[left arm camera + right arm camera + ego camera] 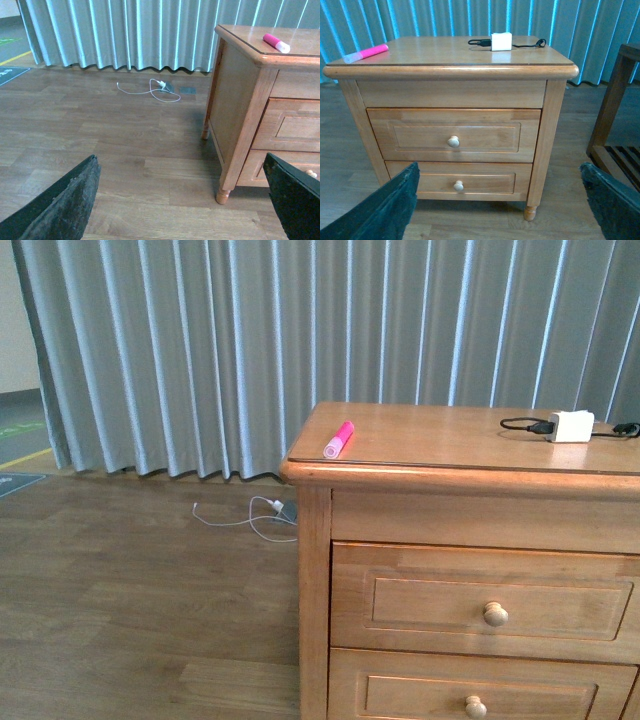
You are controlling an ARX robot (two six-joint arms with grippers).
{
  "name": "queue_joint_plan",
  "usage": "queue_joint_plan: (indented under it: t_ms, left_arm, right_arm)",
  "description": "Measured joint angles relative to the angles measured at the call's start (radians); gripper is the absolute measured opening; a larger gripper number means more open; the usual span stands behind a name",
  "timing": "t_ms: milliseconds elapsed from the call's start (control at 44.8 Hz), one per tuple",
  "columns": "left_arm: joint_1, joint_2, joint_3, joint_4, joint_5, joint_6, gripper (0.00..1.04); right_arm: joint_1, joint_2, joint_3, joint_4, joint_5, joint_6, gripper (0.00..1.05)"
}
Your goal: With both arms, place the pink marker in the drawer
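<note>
The wooden cabinet [316, 590] has its upper drawer [480, 612] and lower drawer [470, 700] shut. The left gripper [180, 157] and right gripper [498, 167] both gape wide, holding nothing. On the cabinet's top, a white charger [571, 426] sits far right, and the pink marker [339, 439] lies at the near-left corner.

My body camera is looking from close in at the top and left front corner of the cabinet [315, 570]. My left wrist camera is hanging low over the floor [125, 150], farther off, facing its side — my right one is facing its front squarely. All three are sharing the pink marker [339, 439].
</note>
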Motion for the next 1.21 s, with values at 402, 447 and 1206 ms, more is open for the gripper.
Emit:
queue_joint_plan:
  t_ms: [402,447,1206]
  left_arm:
    - [0.000,0.000,0.000,0.000,0.000,0.000,0.99]
    - [0.000,0.000,0.000,0.000,0.000,0.000,0.99]
    - [0.000,0.000,0.000,0.000,0.000,0.000,0.99]
  right_arm:
    - [0.000,0.000,0.000,0.000,0.000,0.001,0.96]
    - [0.000,0.000,0.000,0.000,0.000,0.001,0.96]
    - [-0.019,0.019,0.017,-0.063,-0.078,0.002,0.96]
